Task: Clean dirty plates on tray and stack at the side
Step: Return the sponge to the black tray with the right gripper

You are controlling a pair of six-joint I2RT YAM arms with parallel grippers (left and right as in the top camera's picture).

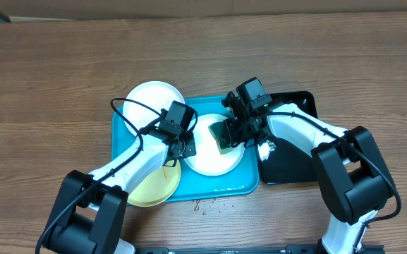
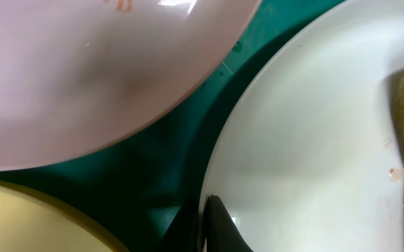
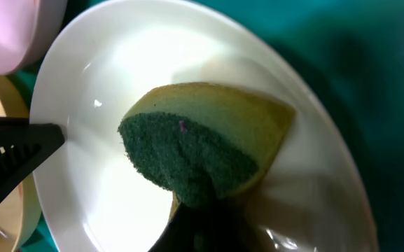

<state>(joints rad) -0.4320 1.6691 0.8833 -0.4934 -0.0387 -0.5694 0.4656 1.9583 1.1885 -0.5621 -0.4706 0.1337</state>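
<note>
White plate (image 1: 211, 161) under right gripper (image 1: 227, 135), sponge (image 3: 202, 150) apparently clamped

1. A sponge (image 1: 223, 134) with a yellow body and a dark green scouring face sits just toward 4 o'clock of the overhead view's middle. The right wrist view shows the green face nearest the camera.
2. A glossy black tray (image 1: 291, 168) lies flat on the bench at 3 o'clock.
3. The bench (image 1: 48, 70) is brown wood-grain.
4. Small reddish specks (image 1: 202, 206) dot the bench at 6 o'clock.
</note>
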